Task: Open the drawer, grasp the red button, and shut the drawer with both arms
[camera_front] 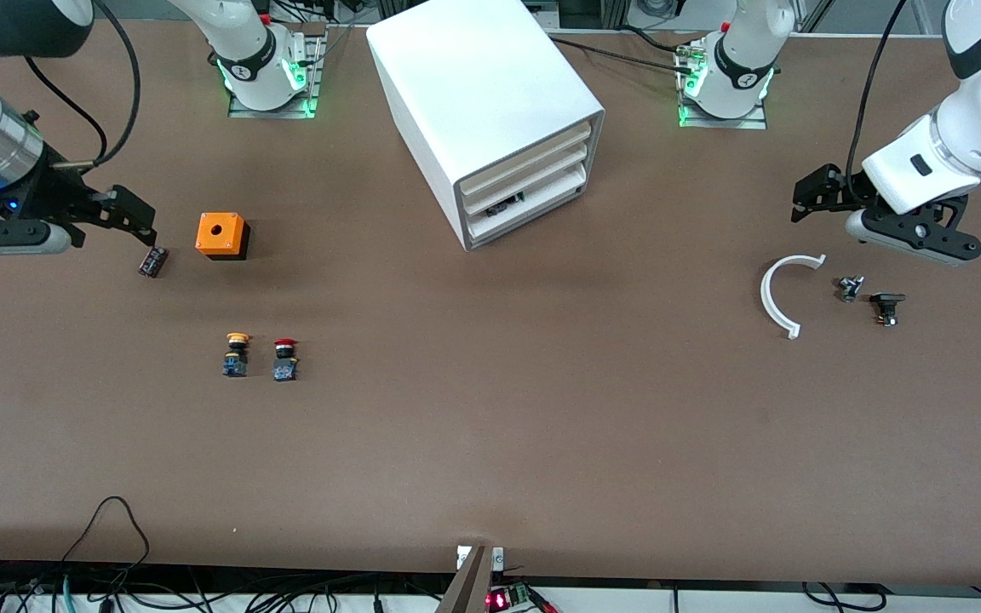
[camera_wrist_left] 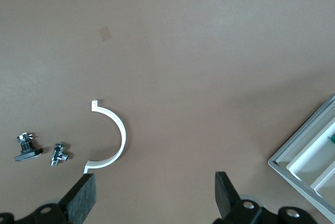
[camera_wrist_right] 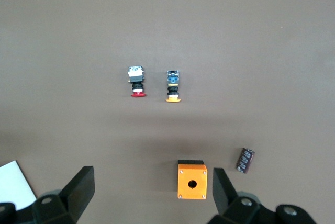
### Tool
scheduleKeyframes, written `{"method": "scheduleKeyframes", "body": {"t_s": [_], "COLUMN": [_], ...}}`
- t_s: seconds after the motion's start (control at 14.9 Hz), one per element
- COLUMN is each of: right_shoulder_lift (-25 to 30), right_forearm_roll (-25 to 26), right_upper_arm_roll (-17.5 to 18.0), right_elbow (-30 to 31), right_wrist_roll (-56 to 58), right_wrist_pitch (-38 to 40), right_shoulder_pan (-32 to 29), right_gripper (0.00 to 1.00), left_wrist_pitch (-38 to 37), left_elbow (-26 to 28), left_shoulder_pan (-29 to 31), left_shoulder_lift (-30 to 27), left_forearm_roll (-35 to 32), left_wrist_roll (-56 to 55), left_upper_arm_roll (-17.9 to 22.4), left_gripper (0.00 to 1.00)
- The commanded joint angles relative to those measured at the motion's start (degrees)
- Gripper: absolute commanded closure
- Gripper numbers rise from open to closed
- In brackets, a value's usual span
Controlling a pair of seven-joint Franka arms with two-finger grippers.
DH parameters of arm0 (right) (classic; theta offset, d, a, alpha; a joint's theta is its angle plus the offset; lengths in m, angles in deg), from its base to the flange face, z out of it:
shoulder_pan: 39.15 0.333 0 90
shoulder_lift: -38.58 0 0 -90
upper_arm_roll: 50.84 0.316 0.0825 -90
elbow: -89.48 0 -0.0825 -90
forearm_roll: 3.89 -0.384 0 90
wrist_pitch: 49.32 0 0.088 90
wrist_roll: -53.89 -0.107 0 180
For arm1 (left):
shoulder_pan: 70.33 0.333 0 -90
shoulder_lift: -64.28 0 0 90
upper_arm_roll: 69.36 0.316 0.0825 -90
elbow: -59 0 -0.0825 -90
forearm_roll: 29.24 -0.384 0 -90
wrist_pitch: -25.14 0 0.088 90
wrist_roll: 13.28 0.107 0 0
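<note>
The red-capped button [camera_front: 285,358] is seen lying on the bare table [camera_front: 490,443], just beside a like button with an orange-yellow cap [camera_front: 236,354], both nearer to the front camera than the orange cube with a round hole [camera_front: 221,235]. It is held by neither claw and lies well apart from both. The right gripper [camera_front: 129,217] is held in the air at the right arm's end of the table, over the spot by a small dark cylindrical part [camera_front: 152,261]; its fingers [camera_wrist_right: 78,190] are spread wide with nothing between them, and in the right wrist view the button [camera_wrist_right: 137,81] is seen out ahead of them.

The left gripper [camera_front: 818,194] is poised at the left arm's end of the table, near a white half-ring [camera_front: 780,294] and two small dark metal parts [camera_front: 869,298] — its fingers [camera_wrist_left: 226,195] likewise parted and empty. The left arm is reaching in high from the edge of the front view, wrist angled downward.

The white cabinet [camera_front: 482,111] stands between the two bases, its three drawers [camera_front: 533,183] stacked and pushed in — a small dark item can be made out at the front of one.
</note>
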Motion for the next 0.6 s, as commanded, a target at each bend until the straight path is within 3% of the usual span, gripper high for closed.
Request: {"method": "scheduleKeyframes", "body": {"t_s": [0.0, 0.13, 0.54], "right_shoulder_lift": [2.6, 3.1, 3.3], "right_forearm_roll": [-0.2, -0.3, -1.2], "right_upper_arm_roll": [0.8, 2.4, 2.5], "right_elbow": [1.2, 1.2, -0.7], "right_wrist_roll": [-0.5, 0.0, -0.8], "right_wrist_pitch": [1.6, 2.4, 5.7], "right_shoulder_pan": [-1.4, -3.3, -3.2], "right_gripper": [0.00, 0.00, 0.00], "left_wrist_pitch": [0.6, -0.7, -4.7], "left_elbow": [-0.2, -0.7, -2.2], "left_shoulder_pan": [-2.5, -1.8, -1.6], "left_shoulder_lift": [-1.0, -0.4, -0.4], "left_forearm_roll": [-3.7, -3.4, -3.4], "left_wrist_roll": [-6.1, -9.6, -12.1], "left_upper_arm_roll": [1.1, 1.1, 0.9], "left_gripper": [0.00, 0.00, 0.00]}}
